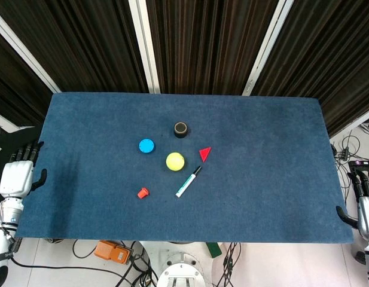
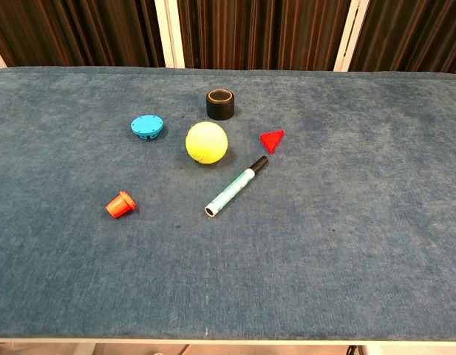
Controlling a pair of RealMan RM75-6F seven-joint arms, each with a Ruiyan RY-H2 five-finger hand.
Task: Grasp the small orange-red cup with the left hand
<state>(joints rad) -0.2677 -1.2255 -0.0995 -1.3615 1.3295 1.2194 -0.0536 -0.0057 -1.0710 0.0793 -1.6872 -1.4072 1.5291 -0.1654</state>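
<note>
The small orange-red cup (image 1: 143,192) lies on its side on the blue table, left of centre toward the front; the chest view shows the cup (image 2: 121,204) with its rim pointing right. My left hand (image 1: 18,170) hangs off the table's left edge, fingers extended and apart, holding nothing, far left of the cup. Beyond the right edge my right hand (image 1: 365,194) also holds nothing. Neither hand appears in the chest view.
A yellow ball (image 1: 175,161), a blue disc (image 1: 147,145), a black cylinder (image 1: 180,129), a red triangle (image 1: 205,153) and a green-and-white marker (image 1: 188,182) lie near the table's centre, right of and behind the cup. The blue table (image 1: 82,119) spans the view.
</note>
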